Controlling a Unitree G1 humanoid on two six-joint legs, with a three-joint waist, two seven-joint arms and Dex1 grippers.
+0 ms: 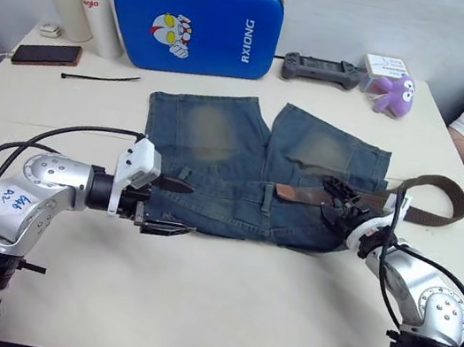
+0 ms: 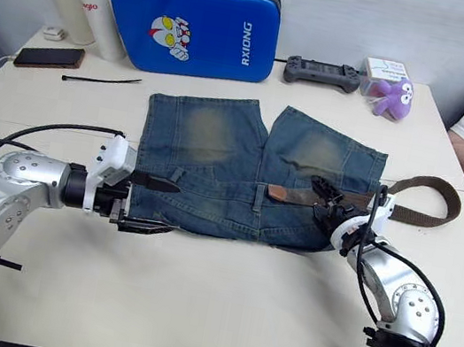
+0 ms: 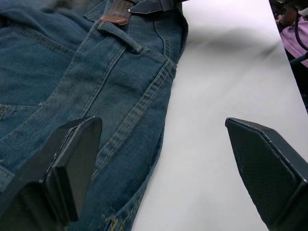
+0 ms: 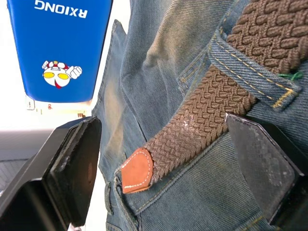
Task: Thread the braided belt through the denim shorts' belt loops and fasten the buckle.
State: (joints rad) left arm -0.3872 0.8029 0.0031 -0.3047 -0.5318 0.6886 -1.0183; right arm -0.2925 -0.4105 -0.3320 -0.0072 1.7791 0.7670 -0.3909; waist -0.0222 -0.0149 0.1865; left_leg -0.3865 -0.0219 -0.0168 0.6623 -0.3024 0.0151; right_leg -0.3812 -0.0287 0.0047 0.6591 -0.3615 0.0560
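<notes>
Denim shorts (image 1: pixel 259 174) lie flat mid-table, waistband twd the robot, legs twd the blue case (image 1: pixel 198 19). Braided belt (image 4: pixel 216 103) runs along the waistband's right part: its leather-tipped end sits near the middle, the strap passes under a belt loop (image 4: pixel 250 72), then curls off the shorts' right edge in a loop on the table (image 1: pixel 216 315). Buckle can't be made out. Right gripper (image 4: pixel 159 168) is spread wide, fingers either side of the belt's tip over the waistband, not pinching it. Left gripper (image 3: pixel 159 173) also spread, at the shorts' left waistband corner, one finger over denim, the other over bare table. Person's arm at far right
</notes>
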